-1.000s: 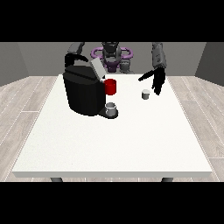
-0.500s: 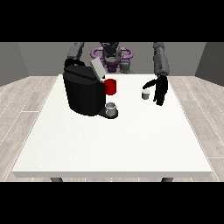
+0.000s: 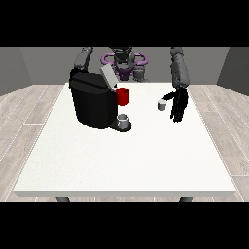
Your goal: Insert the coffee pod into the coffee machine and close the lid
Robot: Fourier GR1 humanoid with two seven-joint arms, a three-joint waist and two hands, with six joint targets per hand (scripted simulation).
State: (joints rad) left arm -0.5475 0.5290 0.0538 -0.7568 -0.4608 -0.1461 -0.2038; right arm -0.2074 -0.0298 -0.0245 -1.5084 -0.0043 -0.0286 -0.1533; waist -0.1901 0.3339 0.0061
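A black coffee machine point(image 3: 94, 104) stands on the white table point(image 3: 126, 155) at the left, its grey lid point(image 3: 108, 77) tilted up. A red part point(image 3: 123, 96) shows at its front, and a grey cup point(image 3: 124, 120) sits on its base. A small white coffee pod point(image 3: 162, 104) rests on the table to the right of the machine. The hand at the view's right point(image 3: 178, 104) hangs just right of the pod, fingers pointing down and relaxed, thumb toward the pod, apart from it. The arm at the view's left goes behind the machine; its hand is hidden.
The robot's torso point(image 3: 124, 62) rises behind the table's far edge. White tabletop stretches from the machine to the near edge point(image 3: 126, 193) and to the right edge.
The hand at the view's right has come down and moved a little toward the camera, from above the pod to beside it. The machine and the pod have not moved.
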